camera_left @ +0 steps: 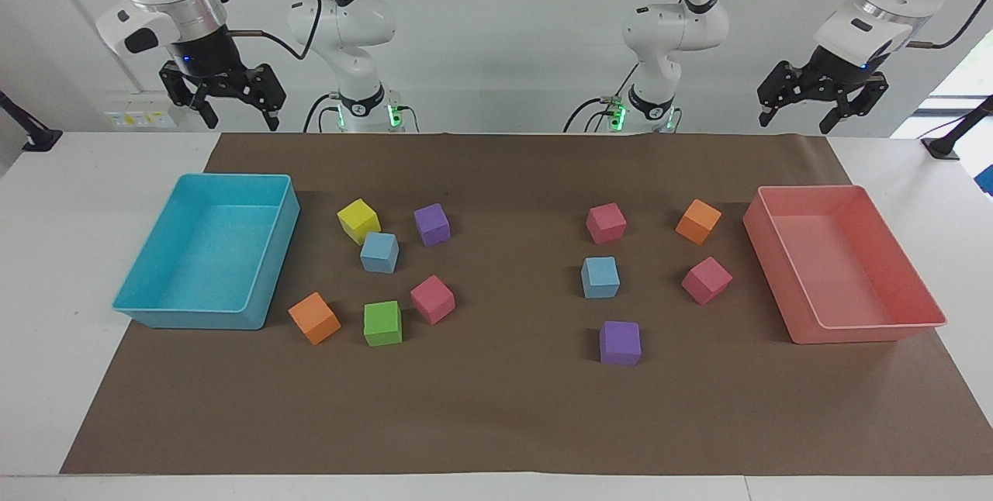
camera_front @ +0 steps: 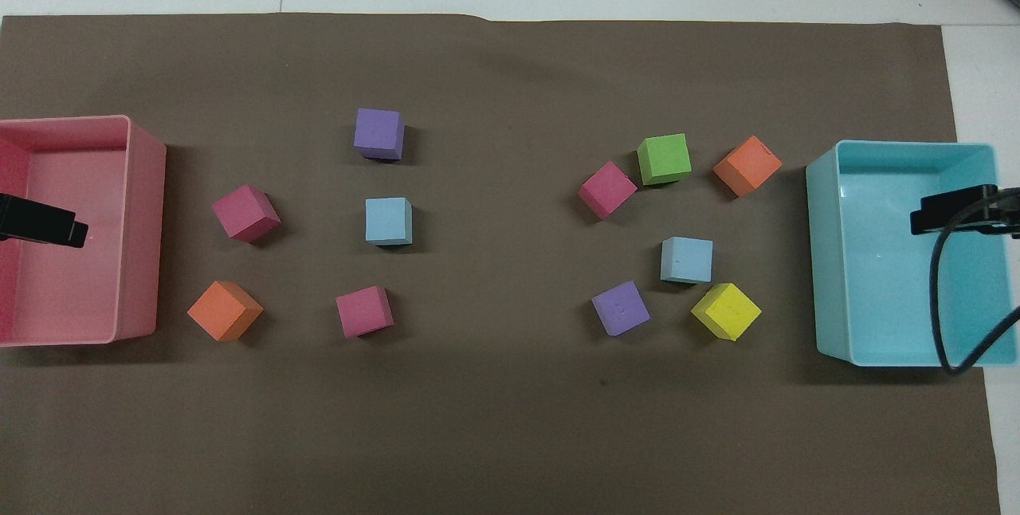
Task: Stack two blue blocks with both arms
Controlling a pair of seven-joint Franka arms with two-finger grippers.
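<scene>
Two blue blocks lie apart on the brown mat. One blue block (camera_left: 379, 252) (camera_front: 687, 259) sits toward the right arm's end, touching or nearly touching a yellow cube (camera_left: 358, 220). The other blue block (camera_left: 600, 277) (camera_front: 389, 221) sits toward the left arm's end, between a pink cube (camera_left: 606, 222) and a purple cube (camera_left: 620, 343). My right gripper (camera_left: 240, 118) hangs open and empty, high over the turquoise tray (camera_left: 275, 268). My left gripper (camera_left: 795, 119) hangs open and empty, high over the pink tray (camera_left: 783, 268). Both arms wait raised.
Around the blue blocks lie other cubes: purple (camera_front: 621, 308), pink (camera_front: 607, 190), green (camera_front: 664, 158) and orange (camera_front: 747, 166) toward the right arm's end; pink (camera_front: 245, 213), orange (camera_front: 224, 310) and pink (camera_front: 364, 311) toward the left arm's end. A cable (camera_front: 944, 292) hangs over the turquoise tray.
</scene>
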